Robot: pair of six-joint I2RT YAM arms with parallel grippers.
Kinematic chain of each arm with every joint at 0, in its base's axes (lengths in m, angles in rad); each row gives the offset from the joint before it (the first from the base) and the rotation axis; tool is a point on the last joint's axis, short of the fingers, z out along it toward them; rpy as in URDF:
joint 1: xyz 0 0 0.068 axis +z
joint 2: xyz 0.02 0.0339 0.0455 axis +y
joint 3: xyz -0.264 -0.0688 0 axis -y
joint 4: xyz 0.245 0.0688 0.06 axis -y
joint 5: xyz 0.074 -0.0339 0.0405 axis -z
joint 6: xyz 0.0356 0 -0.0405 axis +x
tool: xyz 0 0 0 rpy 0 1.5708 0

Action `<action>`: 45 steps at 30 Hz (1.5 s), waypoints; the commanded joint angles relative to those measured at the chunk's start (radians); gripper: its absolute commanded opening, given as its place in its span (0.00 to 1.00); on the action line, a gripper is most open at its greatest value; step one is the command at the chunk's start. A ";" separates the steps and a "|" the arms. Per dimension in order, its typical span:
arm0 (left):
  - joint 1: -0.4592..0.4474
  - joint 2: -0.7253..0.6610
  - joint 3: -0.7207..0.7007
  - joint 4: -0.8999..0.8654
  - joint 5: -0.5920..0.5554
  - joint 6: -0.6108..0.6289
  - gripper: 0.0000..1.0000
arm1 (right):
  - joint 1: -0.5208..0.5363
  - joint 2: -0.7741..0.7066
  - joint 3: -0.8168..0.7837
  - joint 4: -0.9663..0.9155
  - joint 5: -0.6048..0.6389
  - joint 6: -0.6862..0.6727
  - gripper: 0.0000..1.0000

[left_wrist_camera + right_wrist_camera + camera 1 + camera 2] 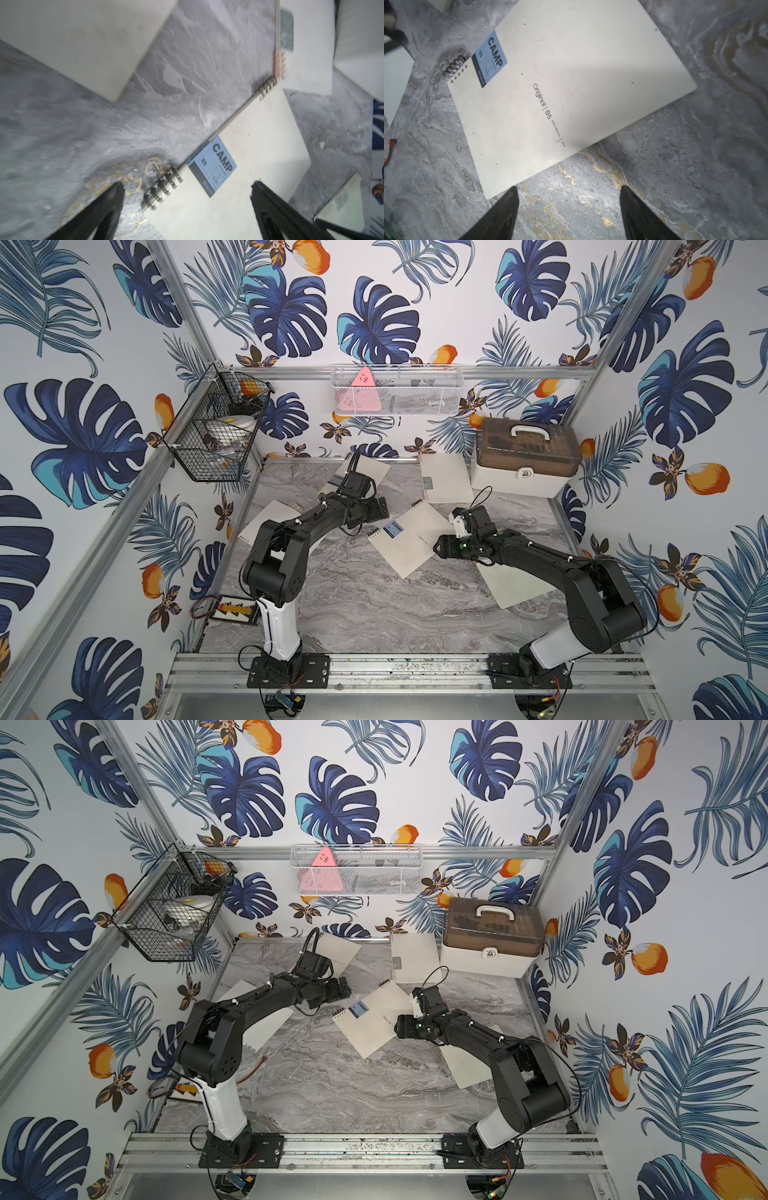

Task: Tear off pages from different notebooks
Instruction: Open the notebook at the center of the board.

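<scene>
Closed CAMP notebook (411,545) lies centre frame.
Left fingers (106,205) and right fingers (504,209) flank it, spread empty, likely poised to open it.

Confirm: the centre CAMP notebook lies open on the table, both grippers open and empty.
Wrong: the CAMP notebook lies closed, cover flat, as the right wrist view shows. It is on the table, and the left gripper and right gripper are open and empty.

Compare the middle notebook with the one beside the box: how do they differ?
The middle notebook has a blue CAMP label; the back notebook has a green one. The middle notebook lies askew; the back notebook lies nearly square beside the box. Both are closed, cream and spiral-bound.
</scene>
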 commanded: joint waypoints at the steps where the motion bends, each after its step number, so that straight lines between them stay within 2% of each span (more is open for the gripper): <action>1: -0.007 0.074 0.026 0.051 0.126 0.063 0.99 | -0.030 0.014 -0.035 0.139 -0.093 0.114 0.73; 4: -0.010 0.120 0.030 0.087 0.138 0.048 0.99 | -0.042 0.030 -0.066 0.199 -0.099 0.156 0.68; 10: -0.032 0.122 -0.016 0.103 0.168 0.033 0.96 | -0.059 0.118 -0.054 0.282 -0.143 0.206 0.60; 14: -0.053 0.045 -0.146 0.153 0.198 -0.017 0.93 | -0.063 0.159 -0.020 0.315 -0.183 0.217 0.51; 23: -0.073 -0.291 -0.506 0.265 0.210 -0.144 0.93 | -0.051 0.128 -0.008 0.286 -0.251 0.196 0.43; 29: -0.098 -0.344 -0.640 0.405 0.252 -0.253 0.93 | -0.024 0.107 0.021 0.260 -0.288 0.184 0.39; 32: -0.104 -0.355 -0.653 0.401 0.242 -0.263 0.93 | -0.025 0.088 0.030 0.212 -0.260 0.161 0.42; 36: -0.105 -0.389 -0.610 0.275 0.135 -0.196 0.96 | -0.037 0.076 0.011 0.128 -0.130 0.115 0.47; 38: -0.104 -0.349 -0.556 0.226 0.126 -0.158 0.97 | -0.040 0.115 0.007 0.133 -0.149 0.116 0.47; 41: -0.109 -0.269 -0.512 0.255 0.183 -0.160 0.95 | -0.039 0.159 -0.002 0.174 -0.173 0.135 0.47; 45: -0.117 -0.238 -0.492 0.248 0.153 -0.154 0.95 | -0.039 0.177 -0.002 0.200 -0.183 0.145 0.43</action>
